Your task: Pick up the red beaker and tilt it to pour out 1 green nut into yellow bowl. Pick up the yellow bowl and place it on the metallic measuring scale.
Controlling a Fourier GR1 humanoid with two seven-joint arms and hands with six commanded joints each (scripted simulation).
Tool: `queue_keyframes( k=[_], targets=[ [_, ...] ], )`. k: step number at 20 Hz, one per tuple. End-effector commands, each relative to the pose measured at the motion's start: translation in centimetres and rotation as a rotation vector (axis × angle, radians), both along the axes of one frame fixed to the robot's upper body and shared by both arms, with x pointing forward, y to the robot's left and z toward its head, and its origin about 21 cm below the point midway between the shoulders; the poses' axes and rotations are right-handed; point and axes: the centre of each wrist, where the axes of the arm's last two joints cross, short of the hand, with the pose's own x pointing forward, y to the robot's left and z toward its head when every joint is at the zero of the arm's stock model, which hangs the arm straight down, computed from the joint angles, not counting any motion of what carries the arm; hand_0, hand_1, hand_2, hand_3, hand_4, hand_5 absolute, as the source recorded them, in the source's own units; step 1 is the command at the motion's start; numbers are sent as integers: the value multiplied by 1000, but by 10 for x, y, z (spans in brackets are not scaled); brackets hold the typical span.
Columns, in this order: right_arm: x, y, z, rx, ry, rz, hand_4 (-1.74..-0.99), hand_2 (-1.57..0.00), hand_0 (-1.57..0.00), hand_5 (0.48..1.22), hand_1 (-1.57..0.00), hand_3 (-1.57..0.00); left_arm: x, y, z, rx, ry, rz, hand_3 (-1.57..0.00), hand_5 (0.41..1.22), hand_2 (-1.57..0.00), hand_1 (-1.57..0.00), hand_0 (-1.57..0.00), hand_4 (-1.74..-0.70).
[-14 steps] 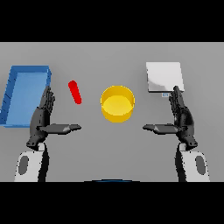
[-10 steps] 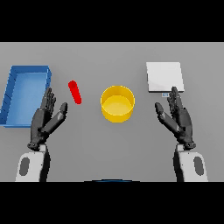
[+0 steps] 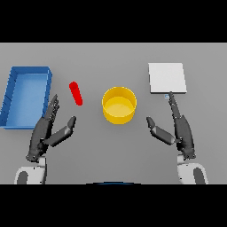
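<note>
The left hand [image 3: 44, 134] lies at lower left with fingers straight and thumb spread, holding nothing. The red beaker [image 3: 76, 93] stands upright just above and right of its fingertips, apart from them. The right hand [image 3: 179, 131] at lower right is likewise spread. The yellow bowl [image 3: 119, 104] stands mid-frame between the hands; the scale [image 3: 166, 78] sits at upper right, the blue tray [image 3: 11, 95] at left.
</note>
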Motion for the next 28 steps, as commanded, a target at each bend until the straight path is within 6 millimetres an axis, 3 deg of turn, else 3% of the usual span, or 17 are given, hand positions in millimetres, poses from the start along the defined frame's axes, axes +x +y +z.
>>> queue_keyframes(
  k=[1,11,18,28],
  targets=[
    [0,4,2,6,-7,8,-1131,1,1,607,1,1,5,-2,1,3,16,-1,1,650,1,1,1,-1137],
    [6,-3,9,71,0,39,-1225,1,1,627,1,1,68,-5,-30,28,94,-16,1,640,1,1,1,-1176],
    [2,-6,2,78,8,37,-1229,1,1,628,1,1,110,-13,-27,68,66,-42,1,654,1,1,1,-1201],
    [-2,-7,0,83,14,20,-1245,1,1,642,1,1,139,-28,-41,49,67,-31,1,695,1,1,1,-1246]
  ],
)
